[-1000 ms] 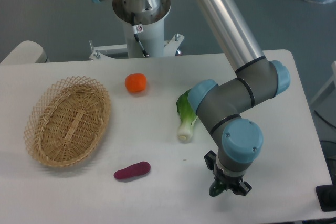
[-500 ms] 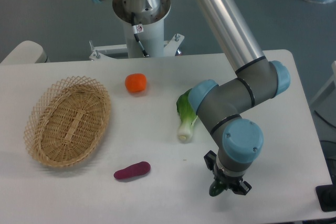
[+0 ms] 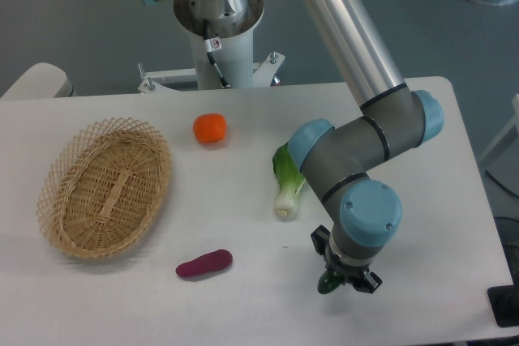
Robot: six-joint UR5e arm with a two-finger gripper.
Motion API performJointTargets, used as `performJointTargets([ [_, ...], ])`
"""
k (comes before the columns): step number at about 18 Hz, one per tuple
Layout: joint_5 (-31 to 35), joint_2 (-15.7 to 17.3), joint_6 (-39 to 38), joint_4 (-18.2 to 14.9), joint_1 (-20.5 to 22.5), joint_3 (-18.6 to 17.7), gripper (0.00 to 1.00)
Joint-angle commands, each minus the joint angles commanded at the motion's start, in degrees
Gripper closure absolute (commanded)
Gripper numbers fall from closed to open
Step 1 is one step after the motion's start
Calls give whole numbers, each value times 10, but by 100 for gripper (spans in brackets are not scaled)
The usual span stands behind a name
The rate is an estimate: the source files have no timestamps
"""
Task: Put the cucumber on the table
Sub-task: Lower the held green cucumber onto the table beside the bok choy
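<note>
Slightly leftward the two-finger gripper (image 3: 344, 279) has been shifted, its jaws clamped on the small dark green glossy cucumber (image 3: 328, 284), held low at the flat white table (image 3: 243, 297). Release is best made only once contact is felt.

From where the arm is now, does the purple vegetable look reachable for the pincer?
Probably yes: the purple vegetable lies alone on bare table, nothing between it and the pincer. But the pincer seems occupied with the cucumber.
</note>
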Motion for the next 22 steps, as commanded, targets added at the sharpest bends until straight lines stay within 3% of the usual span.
performJointTargets([
  [2, 4, 2, 20, 1, -2, -13, 82],
  [8, 29, 13, 64, 44, -5, -58, 80],
  [14, 31, 21, 72, 45, 3, -72, 78],
  [22, 29, 27, 104, 45, 51, -76, 72],
])
